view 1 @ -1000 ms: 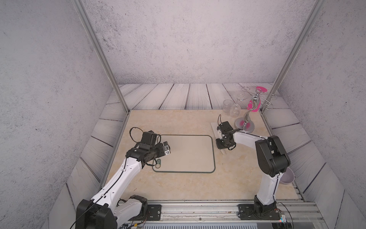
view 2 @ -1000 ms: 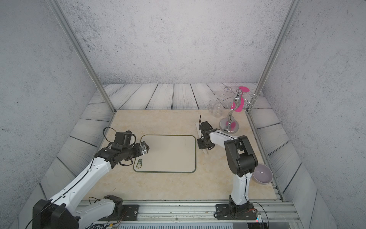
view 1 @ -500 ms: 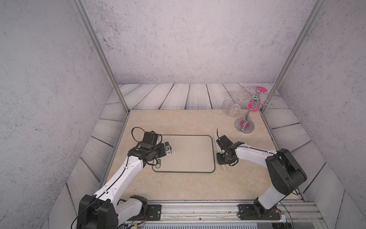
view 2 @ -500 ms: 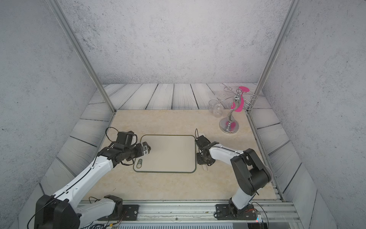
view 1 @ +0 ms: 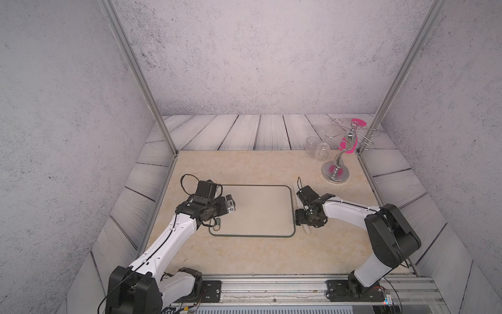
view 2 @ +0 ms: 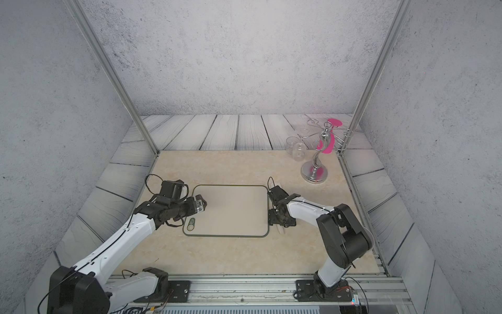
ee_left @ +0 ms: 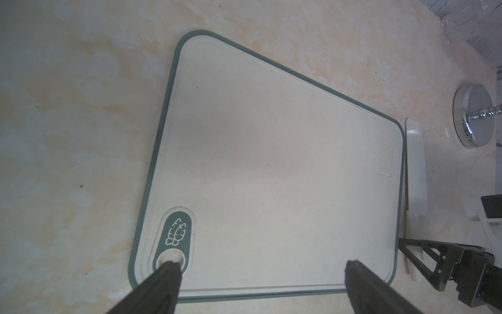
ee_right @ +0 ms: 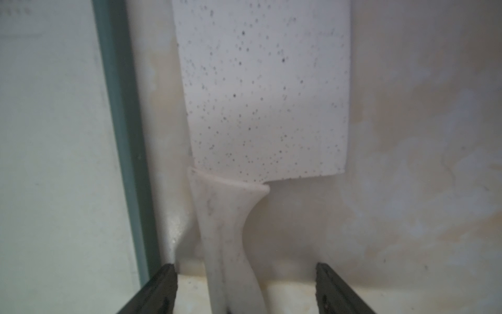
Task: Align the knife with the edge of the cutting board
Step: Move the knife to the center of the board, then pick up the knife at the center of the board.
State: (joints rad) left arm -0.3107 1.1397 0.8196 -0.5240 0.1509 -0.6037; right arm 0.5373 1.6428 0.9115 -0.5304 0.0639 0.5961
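Note:
The cutting board (view 1: 258,209) lies flat in the middle of the table, beige with a thin green rim (ee_right: 122,136). The pale speckled knife (ee_right: 266,95) lies flat on the table just off the board's right short edge, nearly parallel to it with a narrow gap. Its handle (ee_right: 228,231) points to the front. My right gripper (ee_right: 244,271) is open and straddles the handle without touching it; in a top view this gripper (view 1: 305,221) covers most of the knife. My left gripper (ee_left: 260,265) hangs open and empty over the board's left side near the oval badge (ee_left: 176,233).
A chrome glass stand (view 1: 336,172) with a pink piece stands at the back right, not far behind the knife's tip. Clear glasses (view 1: 317,148) sit beside it. Metal posts and grey plank walls border the table.
My right gripper came toward the front along the board's right edge, bringing the knife with it, then opened and let go of the handle. The left arm hardly moved.

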